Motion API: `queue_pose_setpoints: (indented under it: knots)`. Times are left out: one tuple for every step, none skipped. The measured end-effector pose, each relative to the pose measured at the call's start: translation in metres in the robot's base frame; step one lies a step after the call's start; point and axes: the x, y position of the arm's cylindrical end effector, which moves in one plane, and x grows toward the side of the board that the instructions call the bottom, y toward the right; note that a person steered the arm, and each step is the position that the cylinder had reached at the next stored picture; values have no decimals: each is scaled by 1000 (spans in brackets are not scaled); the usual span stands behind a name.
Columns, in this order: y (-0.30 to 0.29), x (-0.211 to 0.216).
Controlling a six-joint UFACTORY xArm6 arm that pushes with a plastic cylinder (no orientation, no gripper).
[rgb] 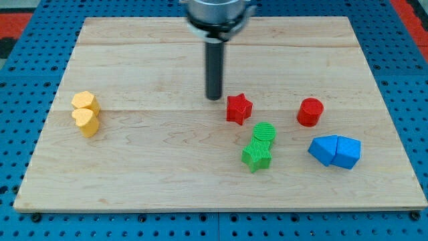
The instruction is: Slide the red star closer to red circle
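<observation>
The red star (239, 108) lies on the wooden board right of centre. The red circle (310, 112) stands to its right, about a hundred pixels away, with bare board between them. My tip (214, 98) is the lower end of the dark rod, just to the left of the red star and slightly above it in the view, close to it but with a small gap.
A green circle (264, 132) and a green star (257, 156) sit together just below the red star. Two blue blocks (335, 150) lie at the lower right. A yellow block (85, 102) and a yellow heart (86, 122) are at the left. The board (134, 60) ends on all sides.
</observation>
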Motion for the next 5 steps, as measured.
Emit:
queue_pose_setpoints:
  knots:
    - [53,27]
    - [86,51]
    - [78,65]
    - [107,59]
    - [111,51]
